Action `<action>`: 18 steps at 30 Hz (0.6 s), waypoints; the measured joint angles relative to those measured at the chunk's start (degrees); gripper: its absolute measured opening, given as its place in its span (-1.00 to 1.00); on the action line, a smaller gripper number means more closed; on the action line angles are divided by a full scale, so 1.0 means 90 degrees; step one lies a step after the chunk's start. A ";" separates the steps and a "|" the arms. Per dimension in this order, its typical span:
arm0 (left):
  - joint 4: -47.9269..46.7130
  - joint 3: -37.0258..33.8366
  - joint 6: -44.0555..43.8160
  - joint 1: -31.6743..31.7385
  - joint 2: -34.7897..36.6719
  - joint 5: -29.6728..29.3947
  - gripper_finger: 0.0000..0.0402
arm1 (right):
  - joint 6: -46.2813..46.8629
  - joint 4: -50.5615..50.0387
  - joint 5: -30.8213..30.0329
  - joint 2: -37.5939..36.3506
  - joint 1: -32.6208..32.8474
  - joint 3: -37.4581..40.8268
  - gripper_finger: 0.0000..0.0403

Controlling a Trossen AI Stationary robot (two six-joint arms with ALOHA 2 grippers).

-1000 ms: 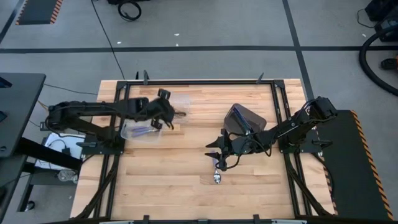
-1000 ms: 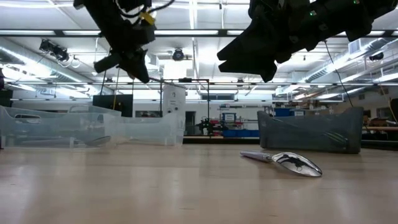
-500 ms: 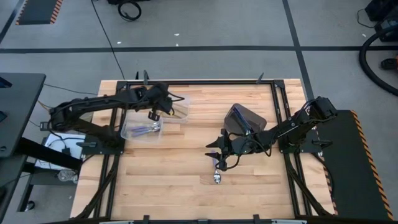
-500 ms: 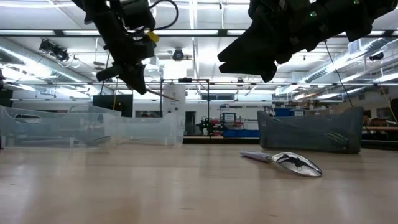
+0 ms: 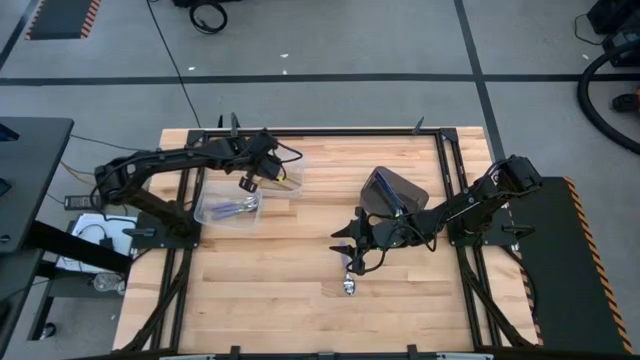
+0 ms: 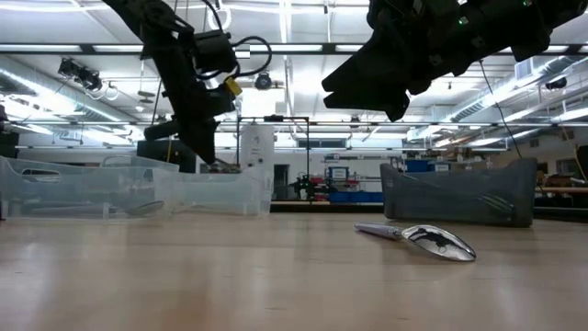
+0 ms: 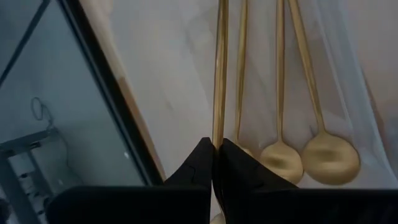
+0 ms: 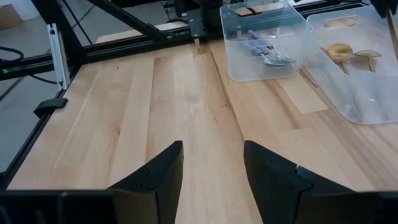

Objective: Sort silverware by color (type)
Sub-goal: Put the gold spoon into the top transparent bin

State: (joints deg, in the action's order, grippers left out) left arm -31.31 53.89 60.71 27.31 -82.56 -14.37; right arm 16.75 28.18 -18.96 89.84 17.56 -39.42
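My left gripper point(image 5: 262, 172) is shut on a gold spoon point(image 7: 219, 74) over the far clear container point(image 5: 288, 172), where three more gold spoons point(image 7: 328, 158) lie flat on its floor. A second clear container point(image 5: 228, 208) nearer the left edge holds blue-purple spoons point(image 8: 264, 53). A shiny silver spoon point(image 6: 424, 240) lies on the wooden table, its bowl toward the near edge. My right gripper point(image 5: 350, 250) hangs open just above and beyond the silver spoon, touching nothing. My left gripper pinches the gold spoon's slim handle point(image 7: 218, 127) between its two fingertips point(image 7: 200, 163). The fingers slant down from the table's left side. The handle sticks out ahead of the fingertips, over the gold spoons in the container.
A dark grey bin point(image 5: 392, 192) stands at the back right, beside my right arm. Black rails point(image 5: 330, 131) frame the table. The bare wood point(image 5: 270, 290) of the near half lies open.
My left gripper has carried the gold spoon toward the table's far edge and down, from above the near clear container to over the far one, turning as it went. The spoon is still held near level, over the container.
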 joint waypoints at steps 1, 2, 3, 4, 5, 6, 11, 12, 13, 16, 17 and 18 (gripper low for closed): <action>0.0020 0.0000 0.0002 0.0027 -0.0041 0.0071 -0.90 | 0.0000 0.0001 0.0001 0.0000 0.0000 0.0000 -0.11; 0.0047 0.0000 0.0002 0.0050 -0.0083 0.0144 -0.90 | 0.0000 -0.0002 0.0002 0.0000 0.0000 0.0000 -0.11; 0.0109 0.0000 0.0000 0.0062 -0.0115 0.0218 -0.90 | 0.0000 -0.0002 0.0002 0.0000 0.0000 0.0000 -0.11; 0.0153 0.0000 -0.0002 0.0060 -0.0140 0.0294 -0.90 | 0.0000 -0.0002 0.0005 0.0000 0.0000 0.0000 -0.11; 0.0171 0.0000 -0.0002 0.0060 -0.0171 0.0339 -0.90 | 0.0000 -0.0002 0.0005 0.0000 0.0000 0.0000 -0.11; 0.0176 0.0000 -0.0003 0.0066 -0.0203 0.0371 -0.90 | 0.0000 -0.0002 0.0005 0.0000 0.0000 0.0000 -0.11; 0.0151 0.0000 -0.0087 0.0152 -0.0356 0.0541 -0.90 | 0.0002 -0.0002 0.0005 0.0000 0.0000 0.0000 -0.11; 0.0177 0.0000 -0.0141 0.0169 -0.0400 0.0554 -0.90 | 0.0002 -0.0002 0.0005 0.0000 0.0000 0.0000 -0.11; 0.0197 0.0000 -0.0165 0.0169 -0.0439 0.0579 -0.87 | 0.0002 -0.0002 0.0004 0.0000 0.0000 0.0000 -0.11; 0.0170 0.0000 -0.0205 0.0182 -0.0560 0.0585 -0.82 | 0.0002 -0.0006 0.0005 0.0000 0.0000 0.0000 -0.11; 0.0174 0.0000 -0.0210 0.0182 -0.0602 0.0585 -0.82 | 0.0002 -0.0019 0.0005 0.0000 0.0000 0.0000 -0.11; 0.0176 0.0000 -0.0222 0.0181 -0.0640 0.0585 -0.82 | 0.0002 -0.0023 0.0005 0.0000 0.0000 0.0000 -0.11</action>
State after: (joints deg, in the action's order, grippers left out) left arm -29.72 53.89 58.71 28.94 -88.32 -9.10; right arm 16.78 27.97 -18.92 89.84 17.56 -39.42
